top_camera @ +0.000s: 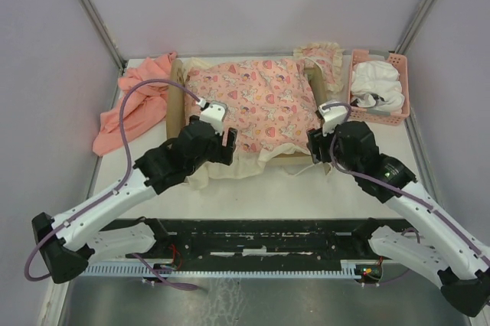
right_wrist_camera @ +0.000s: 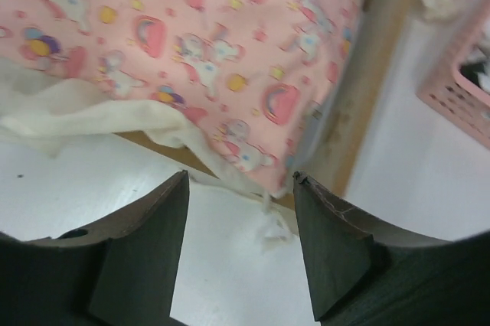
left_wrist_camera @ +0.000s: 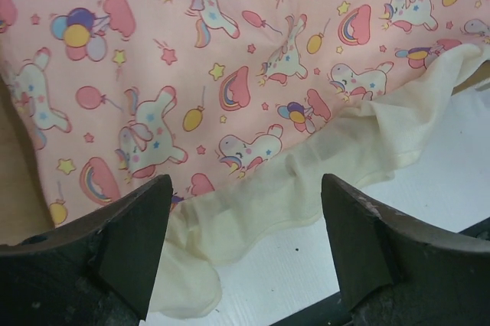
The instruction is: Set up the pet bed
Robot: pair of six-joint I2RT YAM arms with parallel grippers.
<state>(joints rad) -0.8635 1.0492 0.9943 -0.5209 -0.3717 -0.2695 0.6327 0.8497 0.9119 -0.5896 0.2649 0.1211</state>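
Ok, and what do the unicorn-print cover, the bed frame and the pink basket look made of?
Unicorn-print cover: soft matte fabric, probably cotton, since it wrinkles and drapes. The cream cloth showing from under its edge looks thinner, almost sheer. Bed frame: likely light unpainted wood, going by its tan, dull, straight-edged rail. Pink basket: moulded plastic by its look, with a regular perforated wall.

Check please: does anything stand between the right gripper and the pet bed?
No obstacle is visible. The right gripper is open just before the near wooden corner of the pet bed; only the pink printed blanket and the cream cloth under it hang over that edge.
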